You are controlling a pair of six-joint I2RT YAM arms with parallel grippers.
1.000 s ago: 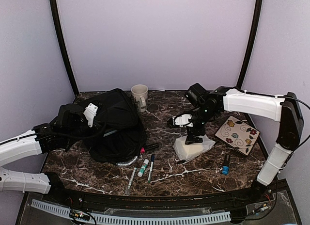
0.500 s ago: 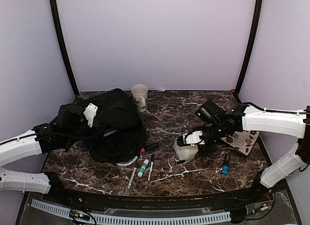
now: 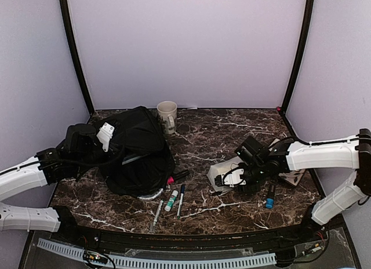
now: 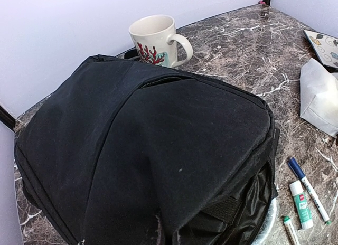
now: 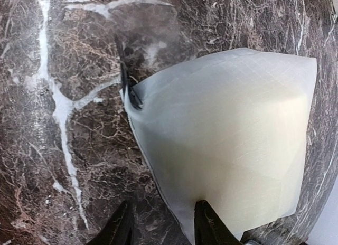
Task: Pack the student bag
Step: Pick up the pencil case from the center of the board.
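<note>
The student bag (image 3: 139,150) is a big black fabric lump at the left of the table, and it fills the left wrist view (image 4: 148,139). My left gripper (image 3: 112,140) is buried in its left side. Its fingers are hidden, and a pinched fold of bag cloth rises toward the camera. A soft white pouch (image 3: 218,175) with a black zipper tab (image 5: 129,92) lies right of centre. My right gripper (image 5: 162,205) is low over it and half closed. One finger presses on the pouch (image 5: 227,139). The other stands on the marble beside the pouch's edge, a gap away.
A white mug (image 3: 167,114) with a red coral print (image 4: 156,39) stands behind the bag. Several pens and a glue stick (image 3: 171,200) lie in front of the bag. A blue-capped marker (image 3: 270,196) and a flower-patterned book (image 4: 325,44) are at the right.
My right arm has swung down and toward the near right, and its jaws have narrowed over the white pouch's edge. The left gripper has shifted slightly on the bag.
</note>
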